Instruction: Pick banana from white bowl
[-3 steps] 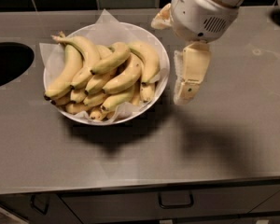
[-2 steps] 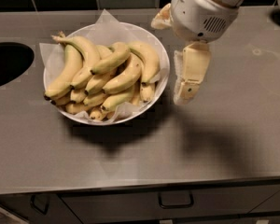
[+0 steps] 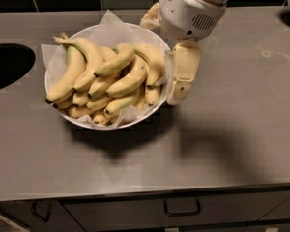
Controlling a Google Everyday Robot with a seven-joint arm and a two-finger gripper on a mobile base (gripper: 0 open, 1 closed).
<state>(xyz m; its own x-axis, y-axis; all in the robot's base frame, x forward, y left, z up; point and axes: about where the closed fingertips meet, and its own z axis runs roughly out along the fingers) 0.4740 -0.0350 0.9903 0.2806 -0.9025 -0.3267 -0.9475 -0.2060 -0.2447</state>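
**Yellow banana atop the pile, gripper by the bowl's rim**

Yellow with a faint green tinge, the banana (image 3: pixel 115 63) lies on top of the heap in the white bowl (image 3: pixel 147 111), near its middle. Its long axis runs on a diagonal: the small dark tip points to the lower left, and the other end rises to the upper right, toward the gripper. Longer bananas in a bunch (image 3: pixel 75 66) curve along its left side, and more lie under it on the crinkled paper (image 3: pixel 108 25).

The gripper (image 3: pixel 176 100) hangs pointing downward over the grey counter (image 3: pixel 232 129), just beside the bowl's right rim and outside the bowl. It is clear of the banana and nothing shows in its grasp. Its grip stands fully open.
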